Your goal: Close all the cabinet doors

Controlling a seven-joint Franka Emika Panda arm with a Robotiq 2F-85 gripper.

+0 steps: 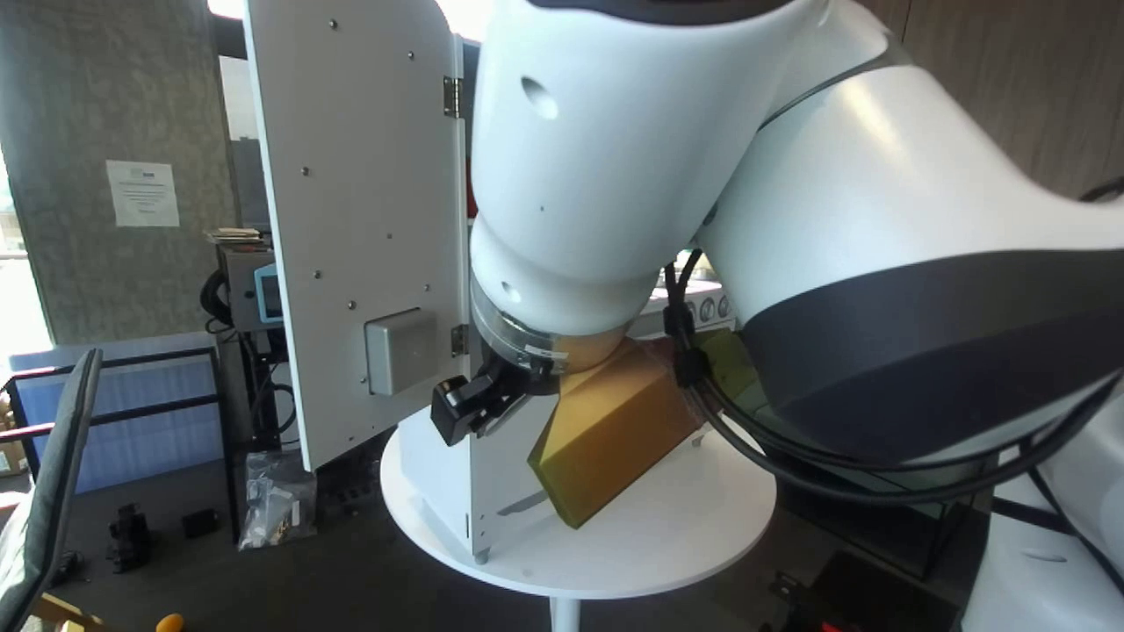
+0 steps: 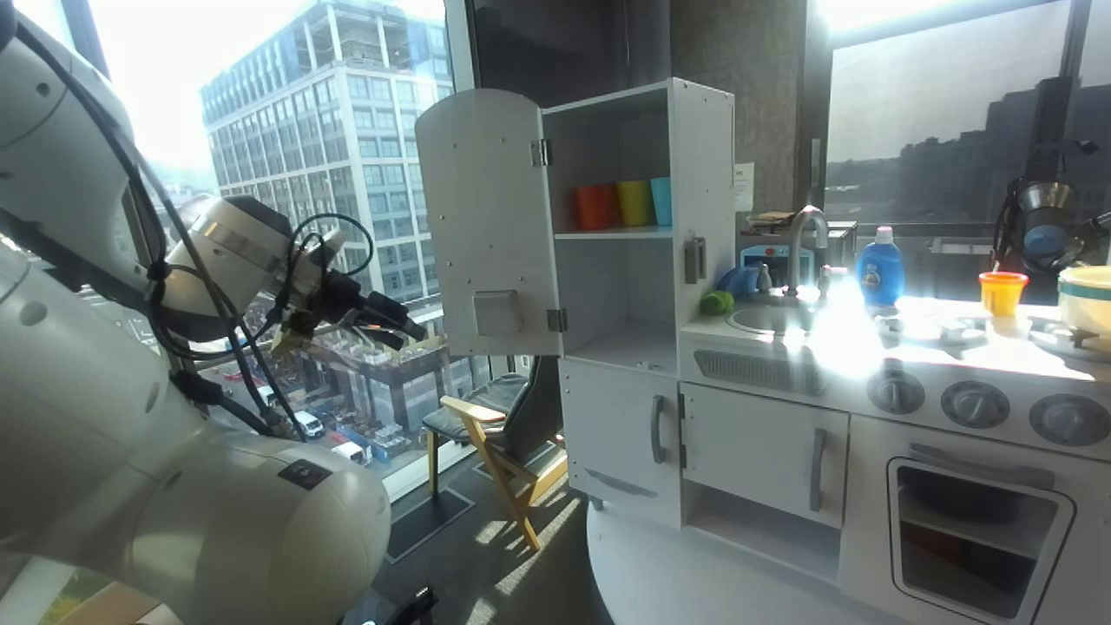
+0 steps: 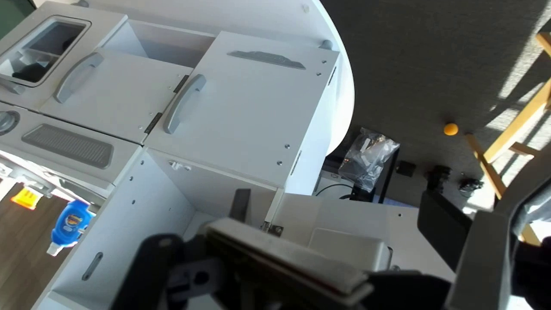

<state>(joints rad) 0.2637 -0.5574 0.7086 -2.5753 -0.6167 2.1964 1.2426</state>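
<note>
Fingers (image 3: 443, 228) wide apart, tall cabinet door (image 2: 489, 221) open

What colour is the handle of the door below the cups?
Grey; the handle shows best in the wrist view.

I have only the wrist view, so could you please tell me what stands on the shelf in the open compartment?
Observer: In an exterior view, a red cup, a yellow cup and a partly hidden blue cup.
Operator: Thank you; am I touching the tall door?
Observer: No; in an exterior view, a gap shows between it and the gripper.
Operator: And its outline, beyond my view?
Observer: In an exterior view, its top edge is arched.
</note>
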